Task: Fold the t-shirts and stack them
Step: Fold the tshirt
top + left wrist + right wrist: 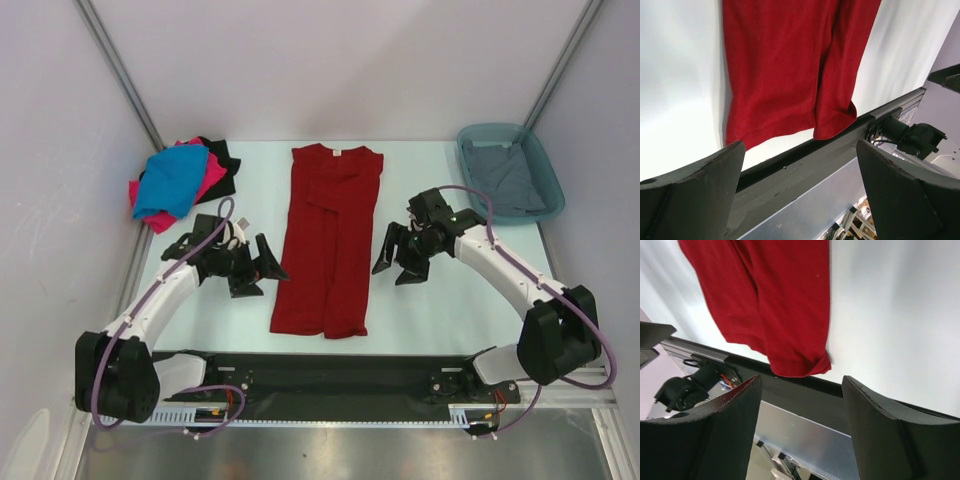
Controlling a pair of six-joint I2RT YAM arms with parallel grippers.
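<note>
- Spanning the whole scene, a white table (440, 300) is seen.
- A red shirt (330, 240) is laid flat at the table's centre. It is folded into a long strip, with the collar far and the hem near.
- A teal tub (525, 219) is set at the far right corner, and a grey shirt (505, 180) is lying inside it.
- At the far left, a blue shirt (172, 182) is heaped on a pink shirt (212, 178) and a black shirt (225, 165).
- The left gripper (260, 275) is held just left of the red shirt. Its jaws are spread wide, with nothing between them.
- The right gripper (397, 268) is held just right of the red shirt, with its jaws parted and nothing held.
</note>
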